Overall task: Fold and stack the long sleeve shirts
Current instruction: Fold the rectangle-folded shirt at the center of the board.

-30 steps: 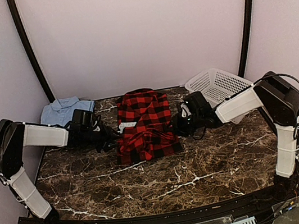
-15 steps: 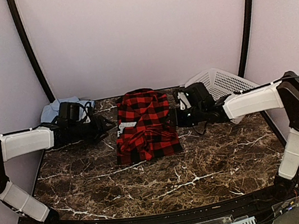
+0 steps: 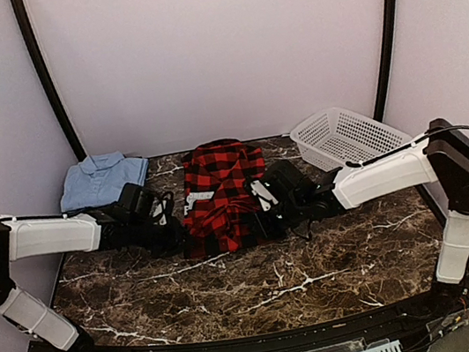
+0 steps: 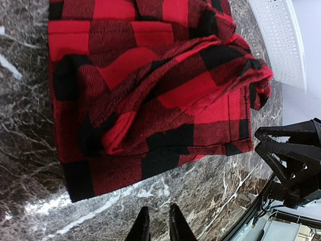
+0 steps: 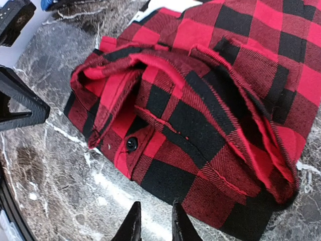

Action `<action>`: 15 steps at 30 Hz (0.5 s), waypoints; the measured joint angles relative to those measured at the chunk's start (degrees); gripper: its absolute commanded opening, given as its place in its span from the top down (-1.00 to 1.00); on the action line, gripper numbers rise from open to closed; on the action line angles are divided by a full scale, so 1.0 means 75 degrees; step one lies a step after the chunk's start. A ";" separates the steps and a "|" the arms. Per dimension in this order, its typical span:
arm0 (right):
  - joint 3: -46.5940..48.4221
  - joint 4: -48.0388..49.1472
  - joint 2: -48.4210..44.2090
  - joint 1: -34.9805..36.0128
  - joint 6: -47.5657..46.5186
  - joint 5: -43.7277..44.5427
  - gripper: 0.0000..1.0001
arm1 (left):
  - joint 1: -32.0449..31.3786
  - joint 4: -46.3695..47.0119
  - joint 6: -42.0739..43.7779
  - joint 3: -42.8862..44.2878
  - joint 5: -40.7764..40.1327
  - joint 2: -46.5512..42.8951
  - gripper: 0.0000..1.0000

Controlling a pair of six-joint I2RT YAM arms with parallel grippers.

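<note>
No legible text, brand, number or sign anywhere; only a small white tag (image 3: 195, 197) on the flannel shirt (image 3: 230, 203), near its left edge in the top view, too small and blurred to read.

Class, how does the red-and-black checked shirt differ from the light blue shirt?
The checked shirt is patterned; the light blue shirt is plain. The checked shirt lies in the middle; the light blue shirt sits at the back left corner. The checked shirt's near edge is rumpled; the light blue shirt looks flat. The checked shirt is only partly folded; the light blue shirt is folded.
</note>
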 measured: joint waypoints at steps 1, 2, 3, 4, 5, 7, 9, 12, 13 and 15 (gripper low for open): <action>0.0067 -0.0052 0.0111 0.0032 -0.0012 0.0020 0.65 | -0.0085 0.0017 -0.0017 0.0000 0.0000 0.0099 0.74; 0.0128 -0.0093 0.0204 0.0047 -0.0020 0.0038 0.65 | -0.0166 0.0029 -0.0052 0.0000 0.0000 0.0201 0.74; 0.0230 -0.0140 0.0338 0.0067 -0.0038 0.0055 0.65 | -0.0230 0.0038 -0.0090 0.0006 0.0000 0.0306 0.75; 0.0329 -0.0163 0.0466 0.0070 -0.0044 0.0064 0.66 | -0.0289 0.0044 -0.0111 0.0017 0.0000 0.0402 0.75; 0.0411 -0.0198 0.0565 0.0070 -0.0047 0.0085 0.66 | -0.0335 0.0050 -0.0134 0.0047 0.0000 0.0507 0.75; 0.0705 -0.0347 0.0845 0.0079 -0.0079 0.0160 0.66 | -0.0423 0.0073 -0.0160 0.0154 0.0000 0.0731 0.76; 0.1035 -0.0539 0.1099 0.0087 -0.0125 0.0356 0.65 | -0.0469 0.0064 -0.0160 0.0338 0.0000 0.0950 0.76; 0.1751 -0.0874 0.1550 0.0070 -0.0213 0.0778 0.64 | -0.0490 0.0020 -0.0122 0.0801 -0.0061 0.1320 0.75; 0.2008 -0.1011 0.1696 0.0026 -0.0230 0.0886 0.63 | -0.0493 -0.0061 -0.0082 0.1023 -0.0111 0.1457 0.74; 0.2597 -0.1221 0.2022 -0.0026 -0.0303 0.1087 0.58 | -0.0490 -0.0216 0.0038 0.1521 -0.0254 0.1775 0.72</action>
